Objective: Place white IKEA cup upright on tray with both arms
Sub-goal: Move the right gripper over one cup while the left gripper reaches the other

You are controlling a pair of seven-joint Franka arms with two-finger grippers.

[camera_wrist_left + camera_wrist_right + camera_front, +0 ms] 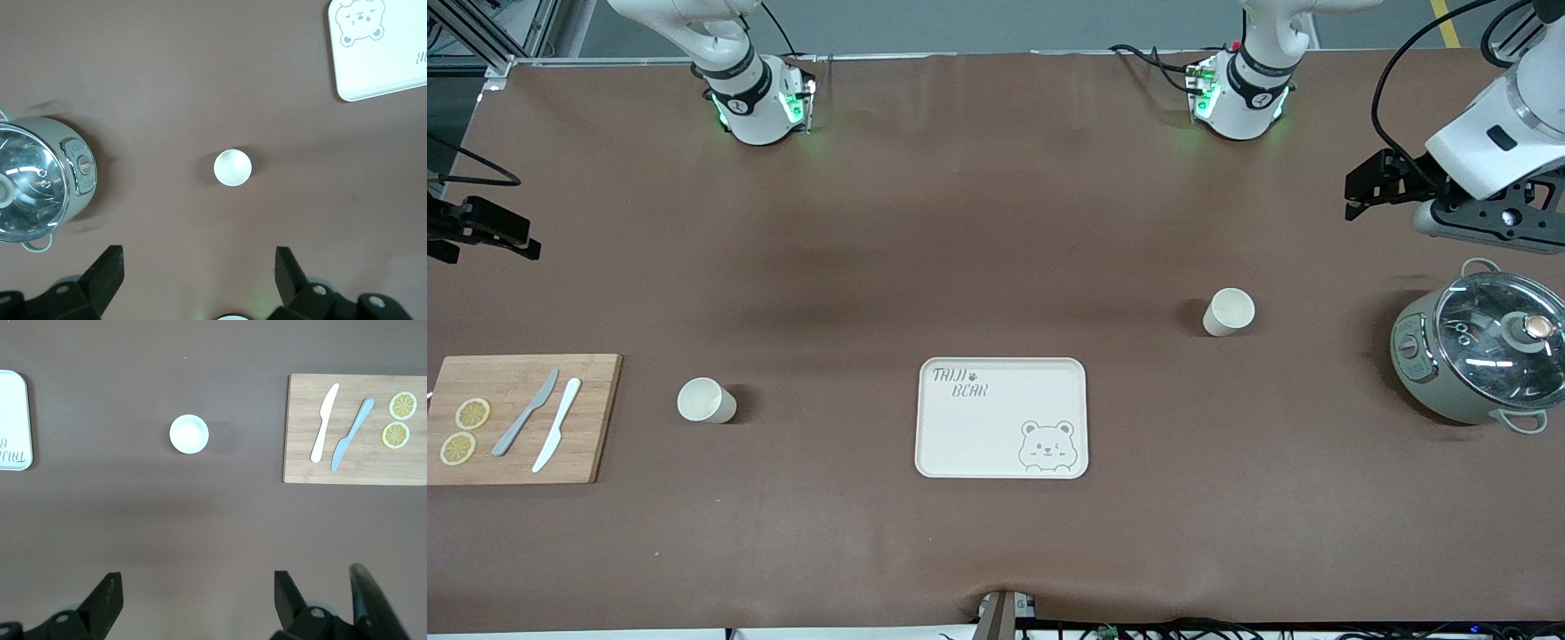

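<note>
We find both cups (1228, 312) (706, 400) upright beside the empty tray (1001, 418); left gripper (199, 267) and right gripper (197, 587) hover above, fingers released for approach.

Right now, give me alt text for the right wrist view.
The open right gripper hangs above brown table, over a white cup. To either side of the cup are a cutting board with two knives and lemon slices, and the tray edge.

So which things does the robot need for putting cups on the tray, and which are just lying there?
Needed:
- cup nearer the pot
- cup nearer the board
- tray
- left tool, open
- right tool, open

Just lying there:
- wooden board
- two knives
- lemon slices
- pot with glass lid
</note>
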